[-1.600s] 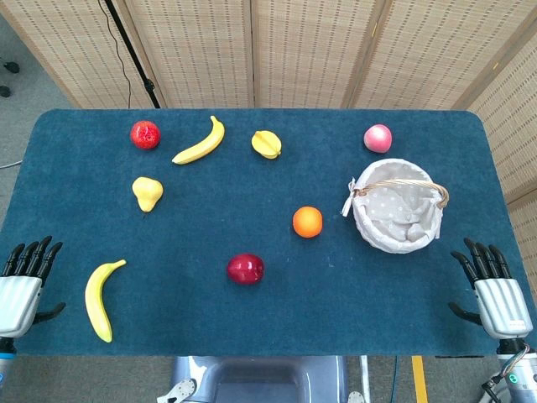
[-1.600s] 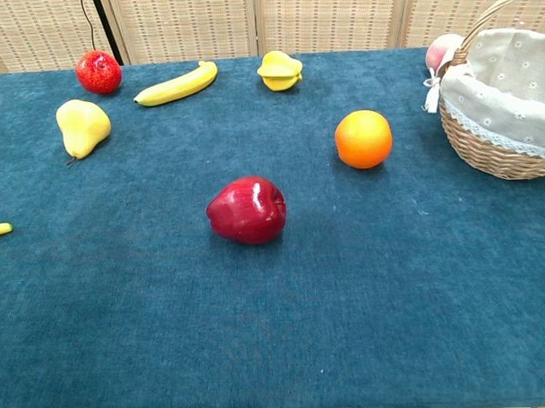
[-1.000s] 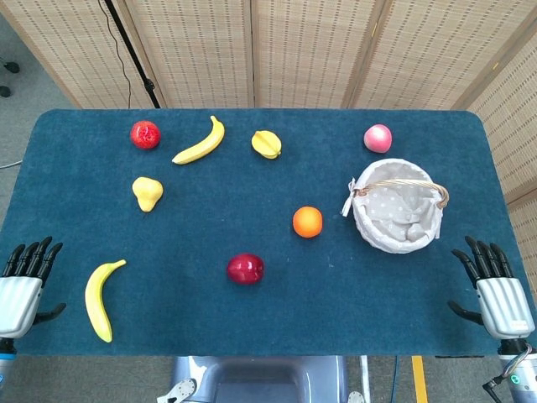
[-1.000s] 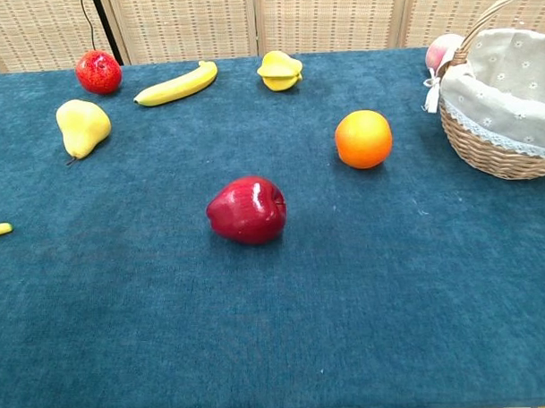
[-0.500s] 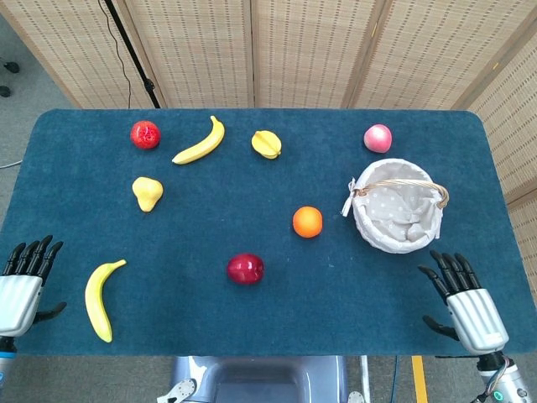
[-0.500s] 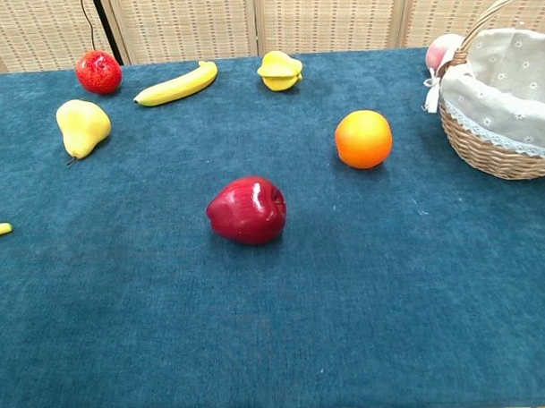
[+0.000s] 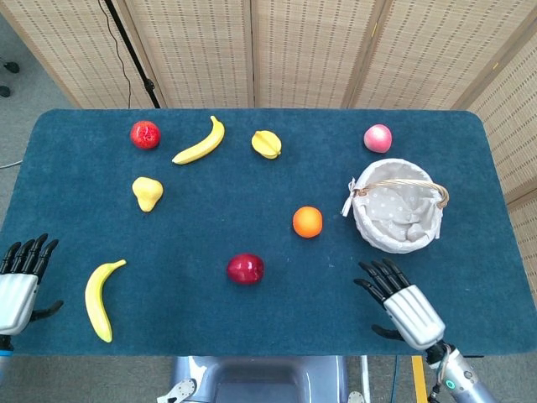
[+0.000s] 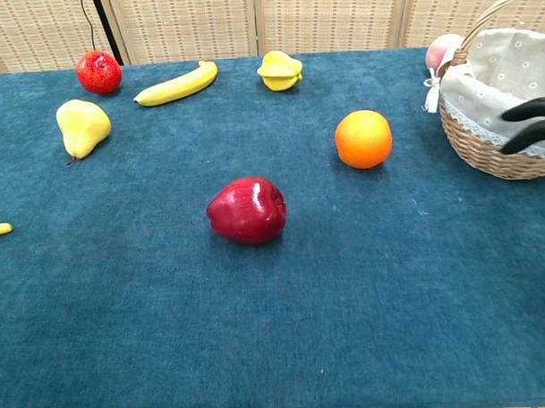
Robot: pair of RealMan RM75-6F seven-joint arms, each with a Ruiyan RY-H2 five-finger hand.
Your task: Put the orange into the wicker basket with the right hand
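The orange (image 7: 308, 222) (image 8: 363, 139) lies on the blue cloth near the middle of the table. Just to its right stands the wicker basket (image 7: 430, 232) (image 8: 495, 156), lined with white dotted fabric. My right hand (image 7: 404, 304) hovers near the front edge, below the basket and to the orange's lower right, its fingers spread and holding nothing. Only its dark fingertips (image 8: 531, 110) show at the right edge of the chest view, in front of the basket. My left hand (image 7: 18, 281) stays at the far left edge, fingers apart and empty.
A dark red apple (image 7: 245, 269) lies in front of the orange. A pink peach (image 7: 377, 138) sits behind the basket. Further left are a starfruit (image 7: 266, 143), a banana (image 7: 201, 143), a red fruit (image 7: 145, 134), a pear (image 7: 148, 193) and a second banana (image 7: 99, 298).
My right hand has moved left and inward from the table's right edge toward the front of the basket, and its fingertips now show in the chest view. The fruit and left hand have not moved.
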